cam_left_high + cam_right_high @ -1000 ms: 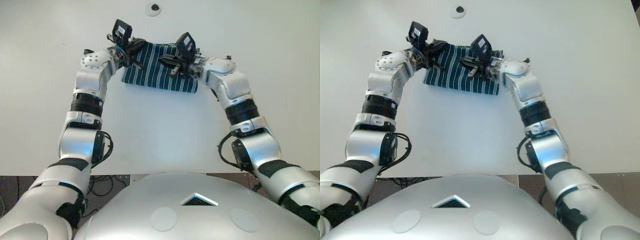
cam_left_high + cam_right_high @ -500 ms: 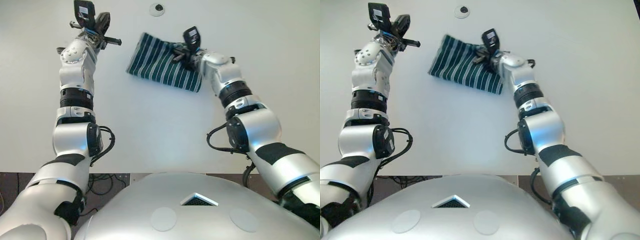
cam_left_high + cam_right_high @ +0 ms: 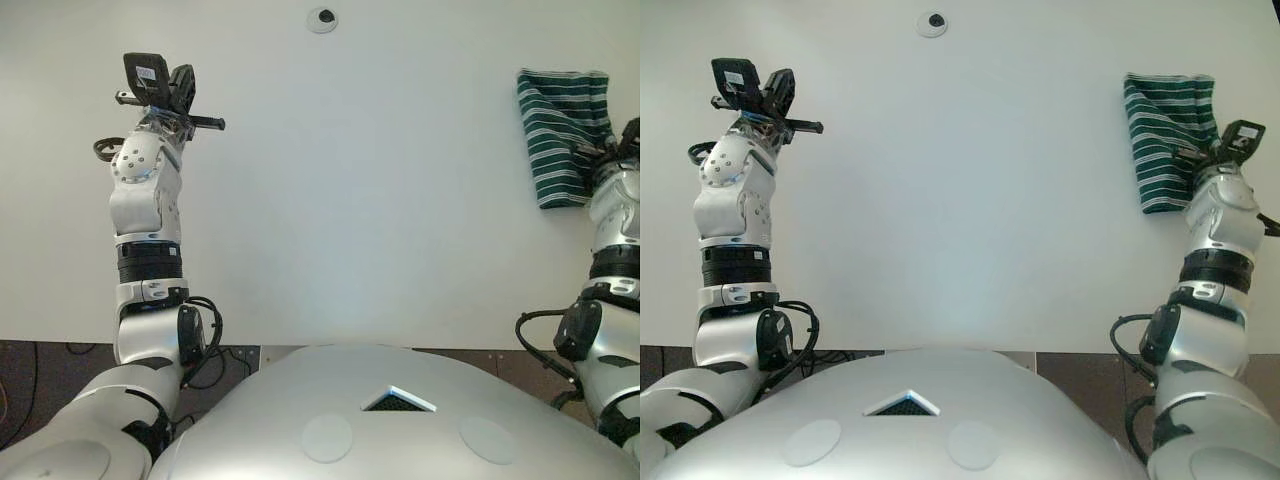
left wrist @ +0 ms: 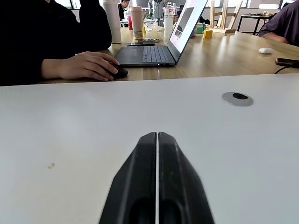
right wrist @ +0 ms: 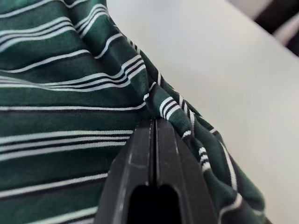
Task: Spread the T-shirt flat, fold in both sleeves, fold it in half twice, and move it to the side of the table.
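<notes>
Seeing a round grey cable grommet (image 3: 322, 19) far centre, lying flat. Behind it, a wooden desk (image 4: 224, 51) with an open laptop (image 4: 145, 55), screen turned edge-on to the left wrist camera. Dark mouse (image 4: 120, 72) just beside the laptop's near corner. Behind the laptop, a tall white bottle (image 4: 111, 21), a pinkish tumbler (image 4: 136, 21) and a second white bottle (image 4: 168, 18), all upright. Further along the desk: small yellow block (image 4: 207, 33), light wooden frame (image 4: 224, 16), small white case (image 4: 266, 50), dark flat device (image 4: 287, 62) at the edge. Loose dark cables (image 3: 200, 372) on the floor.
</notes>
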Controlling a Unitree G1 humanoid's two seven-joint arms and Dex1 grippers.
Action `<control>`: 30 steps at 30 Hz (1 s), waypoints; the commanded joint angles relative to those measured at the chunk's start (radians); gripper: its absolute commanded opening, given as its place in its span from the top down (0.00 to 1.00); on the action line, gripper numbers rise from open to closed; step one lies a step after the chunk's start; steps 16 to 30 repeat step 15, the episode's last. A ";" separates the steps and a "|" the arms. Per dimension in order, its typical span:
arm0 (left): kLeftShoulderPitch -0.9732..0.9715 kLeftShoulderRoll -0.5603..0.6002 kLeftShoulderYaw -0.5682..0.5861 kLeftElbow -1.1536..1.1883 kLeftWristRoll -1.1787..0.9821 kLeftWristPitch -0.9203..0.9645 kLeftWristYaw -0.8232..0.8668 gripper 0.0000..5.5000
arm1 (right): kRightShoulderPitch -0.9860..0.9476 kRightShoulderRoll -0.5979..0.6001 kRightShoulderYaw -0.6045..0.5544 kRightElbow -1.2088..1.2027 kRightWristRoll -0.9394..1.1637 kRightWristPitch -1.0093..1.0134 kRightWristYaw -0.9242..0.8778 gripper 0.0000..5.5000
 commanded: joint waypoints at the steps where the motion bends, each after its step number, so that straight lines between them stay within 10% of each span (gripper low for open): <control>1: 0.044 -0.005 -0.007 -0.052 0.026 0.010 0.024 1.00 | 0.063 0.112 0.063 -0.252 -0.037 -0.026 -0.049 1.00; 8: 0.116 -0.081 -0.059 -0.226 0.099 -0.040 0.116 1.00 | 0.001 0.263 0.272 -0.592 -0.105 -0.209 0.009 1.00; 30: 0.153 -0.159 -0.080 -0.220 0.145 -0.064 0.197 1.00 | 0.005 0.356 0.312 -0.565 -0.142 -0.250 -0.012 1.00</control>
